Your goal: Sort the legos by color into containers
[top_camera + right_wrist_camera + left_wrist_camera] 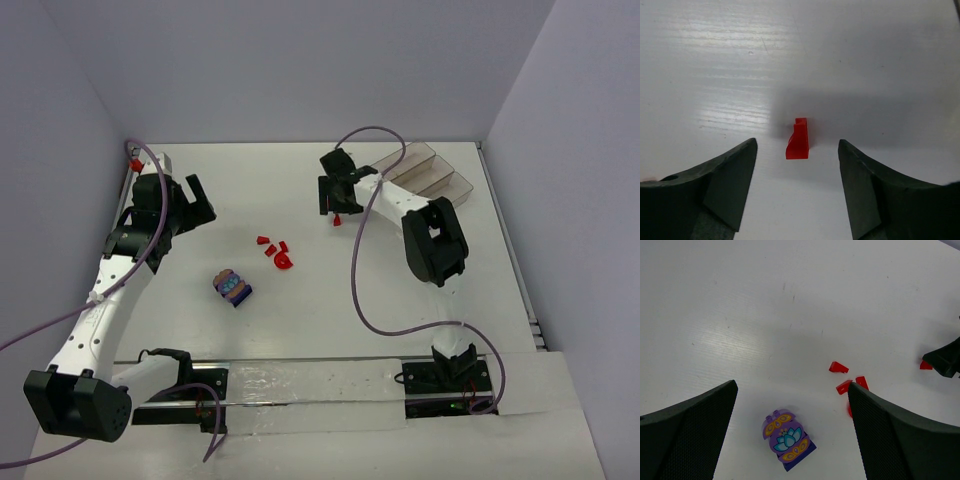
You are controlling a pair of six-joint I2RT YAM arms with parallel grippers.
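One small red lego point(798, 140) lies on the white table between the fingers of my right gripper point(797, 146), which is open and touches nothing. From above, this brick point(337, 220) sits just below the right gripper point(337, 205), left of the clear three-compartment containers point(430, 175). Several more red legos point(275, 250) lie mid-table, with a purple clump bearing a lotus print point(233, 287) near them. My left gripper point(792, 386) hangs open beyond the purple clump point(787, 440), and red pieces point(838, 367) lie beside its right finger.
White walls enclose the table on three sides. A purple cable point(360, 270) loops from the right arm across the table's middle right. The arm bases and a rail point(300, 385) run along the near edge.
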